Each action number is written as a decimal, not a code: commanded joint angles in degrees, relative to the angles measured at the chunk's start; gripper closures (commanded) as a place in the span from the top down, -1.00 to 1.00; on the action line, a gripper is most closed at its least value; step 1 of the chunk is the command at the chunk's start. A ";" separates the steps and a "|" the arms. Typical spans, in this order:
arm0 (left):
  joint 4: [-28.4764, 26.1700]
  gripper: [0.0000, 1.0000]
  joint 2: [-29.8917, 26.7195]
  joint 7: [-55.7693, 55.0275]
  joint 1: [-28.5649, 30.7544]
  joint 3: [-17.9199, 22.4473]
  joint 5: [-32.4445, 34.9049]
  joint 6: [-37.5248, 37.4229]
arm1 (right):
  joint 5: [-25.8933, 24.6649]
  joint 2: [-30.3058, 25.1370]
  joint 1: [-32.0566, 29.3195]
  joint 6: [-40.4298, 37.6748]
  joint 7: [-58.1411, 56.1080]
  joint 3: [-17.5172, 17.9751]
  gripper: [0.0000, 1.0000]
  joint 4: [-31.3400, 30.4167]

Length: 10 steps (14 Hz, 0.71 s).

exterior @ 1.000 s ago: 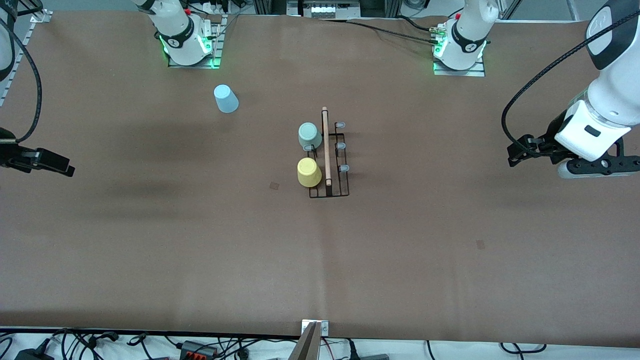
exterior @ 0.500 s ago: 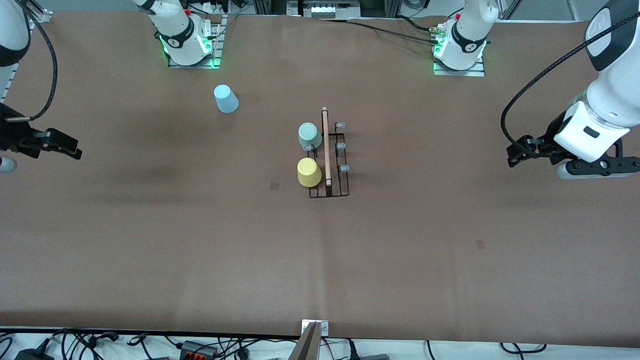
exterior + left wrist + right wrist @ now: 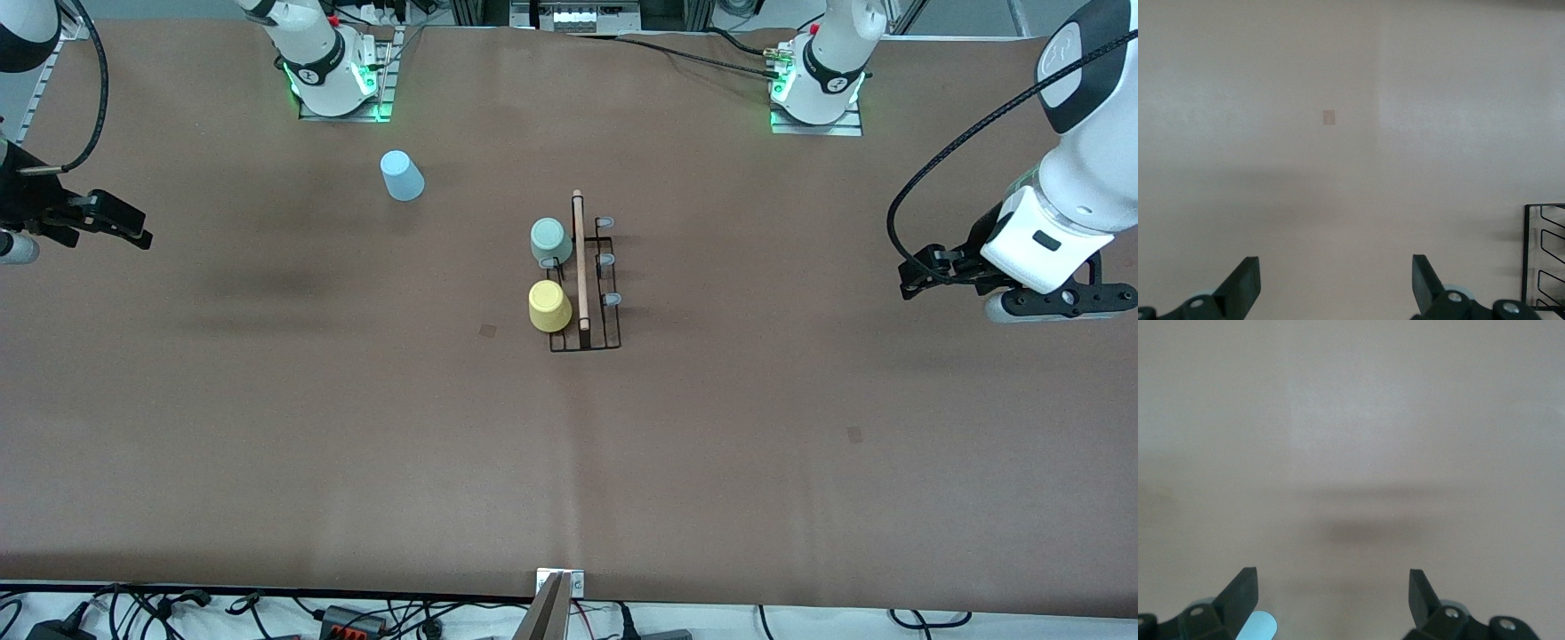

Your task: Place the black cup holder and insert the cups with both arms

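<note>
The black cup holder [image 3: 597, 302] stands mid-table, its wooden rod [image 3: 580, 267] on top. A sage green cup [image 3: 550, 241] and a yellow cup [image 3: 549, 307] sit on its prongs, on the side toward the right arm's end. The light blue cup [image 3: 402, 175] stands alone on the table, farther from the front camera, near the right arm's base. My right gripper [image 3: 133, 231] hangs open and empty over the right arm's end of the table; the blue cup [image 3: 1258, 628] shows by one finger. My left gripper [image 3: 916, 267] hangs open and empty over the left arm's end, with a corner of the cup holder [image 3: 1543, 253] in its wrist view.
Brown paper covers the table [image 3: 356, 444]. The right arm's base [image 3: 333, 76] and the left arm's base [image 3: 818, 84] stand along the edge farthest from the front camera. Cables [image 3: 178, 613] lie off the nearest edge.
My right gripper has moved toward the bases' edge of the table and slightly toward the middle. The left gripper has barely shifted. The cups and the holder have not moved.
</note>
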 commanded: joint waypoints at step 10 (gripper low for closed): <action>1.13 1.00 0.39 0.40 0.45 0.26 -1.07 -0.16 | -0.35 -1.44 -0.70 0.28 -0.46 0.80 1.00 -1.71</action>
